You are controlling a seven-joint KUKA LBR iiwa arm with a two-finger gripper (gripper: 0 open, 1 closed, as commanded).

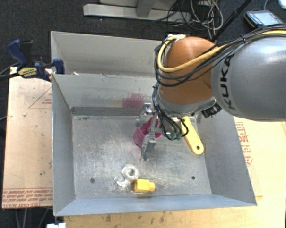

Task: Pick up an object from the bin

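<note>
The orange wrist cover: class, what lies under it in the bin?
A pink thing and a yellow handle stick out from beneath the cover; their upper ends are hidden by it.

Bin [96, 151]: plain grey metal, floor scuffed paler.
Cup-like thing [140, 134], mid-bin: magenta.
Handle-shaped thing [194, 142]: yellow.
Small block [144, 186]: yellow.
Ring-shaped piece [129, 172]: white.
Wrist cover [187, 66]: orange.
Arm [260, 78]: silver-grey, black lettering.

The magenta thing [140, 134] at mid-bin is partly concealed behind the gripper [146, 155]; its shape is undetermined. The yellow handle-shaped thing [194, 141] has its upper end concealed beneath the orange wrist cover [187, 66]. The small whitish thing [129, 173] is too small to identify. The arm [263, 78] is cut off at the right edge.
</note>
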